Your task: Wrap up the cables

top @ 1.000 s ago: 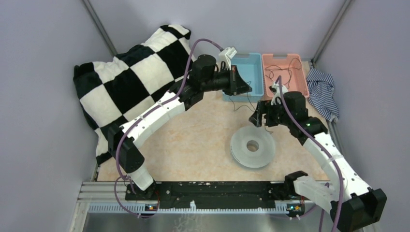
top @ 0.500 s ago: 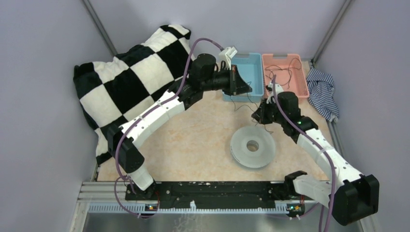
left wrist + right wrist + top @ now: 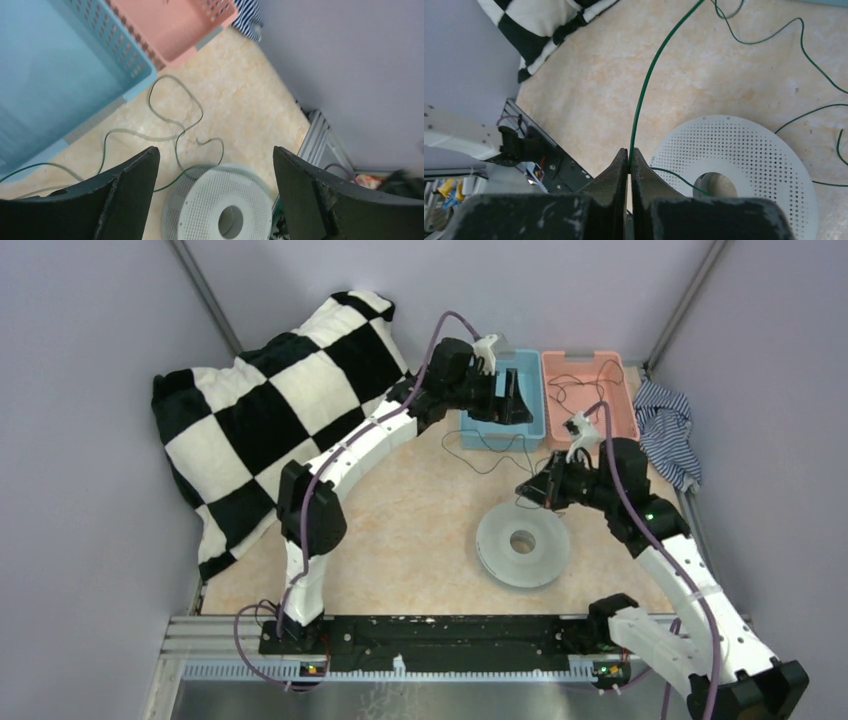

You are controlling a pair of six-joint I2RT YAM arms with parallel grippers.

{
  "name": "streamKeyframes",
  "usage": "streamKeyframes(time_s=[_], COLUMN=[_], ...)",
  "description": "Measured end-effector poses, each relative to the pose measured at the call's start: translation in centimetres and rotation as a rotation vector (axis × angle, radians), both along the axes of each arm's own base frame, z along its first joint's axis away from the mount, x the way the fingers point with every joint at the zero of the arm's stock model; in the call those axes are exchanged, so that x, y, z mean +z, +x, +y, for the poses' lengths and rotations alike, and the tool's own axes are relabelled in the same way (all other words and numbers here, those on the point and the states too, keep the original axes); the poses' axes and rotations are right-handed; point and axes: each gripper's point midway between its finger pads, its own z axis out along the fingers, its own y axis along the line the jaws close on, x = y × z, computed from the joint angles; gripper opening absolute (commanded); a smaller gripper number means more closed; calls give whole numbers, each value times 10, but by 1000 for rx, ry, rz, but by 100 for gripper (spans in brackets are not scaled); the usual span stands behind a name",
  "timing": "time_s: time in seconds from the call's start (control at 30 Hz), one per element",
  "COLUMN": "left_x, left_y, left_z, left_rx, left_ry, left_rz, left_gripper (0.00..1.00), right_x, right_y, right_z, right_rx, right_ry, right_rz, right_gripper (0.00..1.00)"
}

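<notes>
Dark-green thin cable (image 3: 644, 95) runs up from the right gripper (image 3: 629, 156), whose fingers pinch it just beside the pale spool (image 3: 749, 150). Its slack loops over the table (image 3: 724, 65) toward the blue bin (image 3: 125, 55). The left gripper (image 3: 215, 160) hangs spread wide above, apparently holding nothing.

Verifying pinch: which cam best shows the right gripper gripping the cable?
Right wrist: right gripper shut on the cable, close up. Top external shows it tiny beside the spool. Left wrist: loose loops only.
</notes>
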Motion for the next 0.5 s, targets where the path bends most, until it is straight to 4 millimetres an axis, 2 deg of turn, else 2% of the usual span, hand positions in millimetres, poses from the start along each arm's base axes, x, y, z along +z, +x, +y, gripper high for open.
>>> streamKeyframes(time_s=[0.03, 0.1, 0.2, 0.3, 0.4, 0.5], left_x=[-11, -28, -31, -23, -14, -24], left_y=[1, -2, -6, -21, -34, -50], left_z=[0, 5, 23, 59, 97, 125], left_rx=[-2, -5, 23, 70, 139, 175], left_ry=[24, 79, 131, 176, 210, 239], left_rz=[13, 36, -2, -41, -87, -87], left_gripper=[98, 99, 99, 99, 99, 99], right_x=[8, 27, 64, 94, 116, 128], right_y=[-4, -4, 8, 12, 8, 10], right_z=[-1, -9, -46, -85, -108, -128], right_rx=[0, -41, -228, -436, -579, -706], right_ry=[15, 39, 63, 62, 52, 34], right_rz=[7, 1, -45, -105, -131, -135], right_gripper=[0, 0, 0, 0, 0, 0])
